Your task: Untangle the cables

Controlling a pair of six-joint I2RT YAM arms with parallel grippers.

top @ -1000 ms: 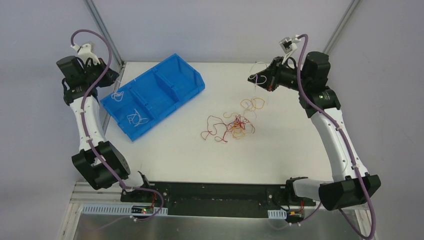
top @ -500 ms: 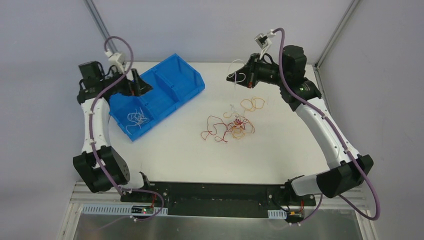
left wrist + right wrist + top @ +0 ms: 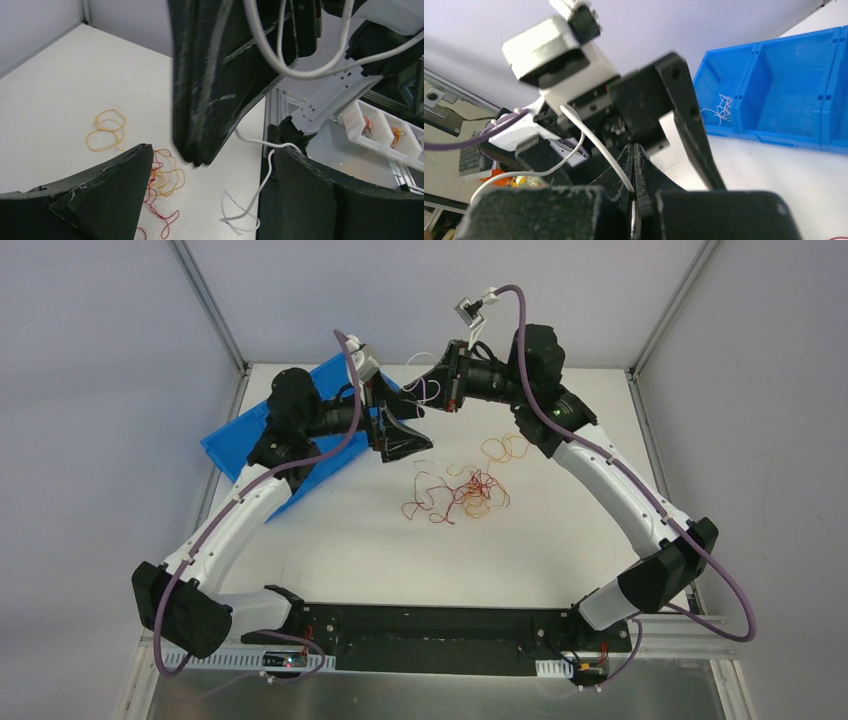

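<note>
Two arms (image 3: 235, 525) (image 3: 615, 485), one blue bin (image 3: 232, 443), one red-orange tangle (image 3: 468, 492), one orange-yellow loop (image 3: 507, 448), one held white cable (image 3: 265, 177)

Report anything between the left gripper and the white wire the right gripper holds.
Nothing visible does. The left gripper is open, and the white wire hangs from the shut right gripper just ahead of it, in open air.

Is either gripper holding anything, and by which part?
The right gripper pinches a white cable partway along, its loose curls hanging below. The left gripper is open, holding nothing.
</note>
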